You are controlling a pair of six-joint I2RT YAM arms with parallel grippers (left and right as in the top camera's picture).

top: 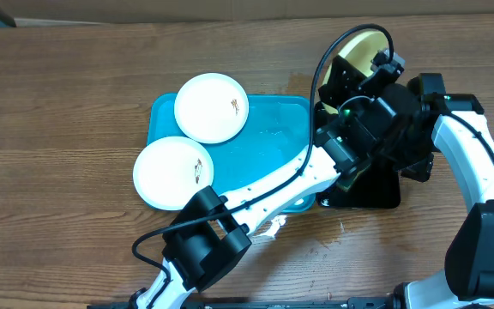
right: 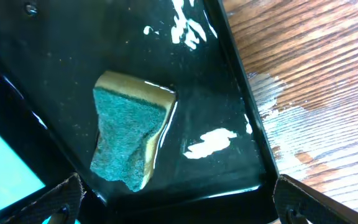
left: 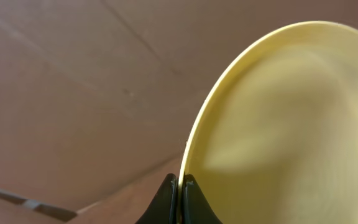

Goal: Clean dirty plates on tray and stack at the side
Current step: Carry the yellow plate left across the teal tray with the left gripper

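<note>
Two white plates [top: 211,107] lie side by side on the turquoise tray [top: 273,137], each with a small brown smear. The third plate [left: 278,124], pale yellow-rimmed, is off the tray and raised on edge. The left tool [left: 179,186] is clamped on its rim, fingers nearly together.

The right tool [right: 179,196] hangs with its fingers wide apart over the sponge [right: 129,137], which lies in the wet black tray [right: 216,81]. Nothing is held in the right tool.

Risks, as judged:
- The pinch takes only the thin rim, so scrubbing pressure may pivot the plate or slip it out.
- The sponge is soaked and irregular, so an off-centre grab could squeeze it sideways.
- Both arms crowd above the black tray, so a collision is possible.
- Water is already spotted on the worktop [top: 58,86], and more may drip.
</note>
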